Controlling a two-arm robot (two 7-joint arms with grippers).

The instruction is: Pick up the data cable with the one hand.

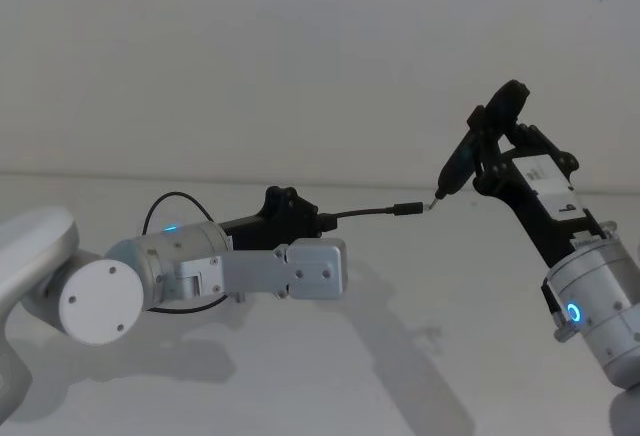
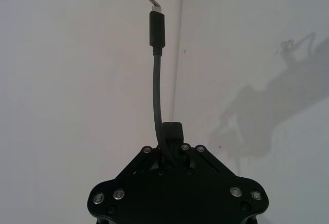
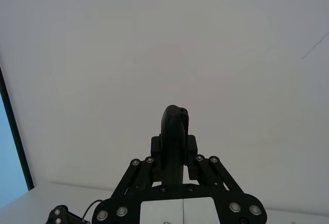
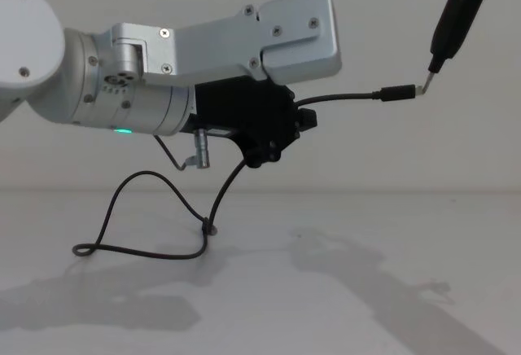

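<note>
My left end effector [image 4: 299, 120] hangs above the tabletop [image 4: 366, 290], left of centre, with the cable [image 4: 342, 97] clamped between its fingers. One stretch of cable runs out to the right, its plug [image 4: 396, 93] touching the thin metal tip of a black tool held in my right end effector [image 4: 435, 58], high on the right. The rest drops beneath my left end effector onto the tabletop and loops leftward under my left arm [image 4: 122, 102].
</note>
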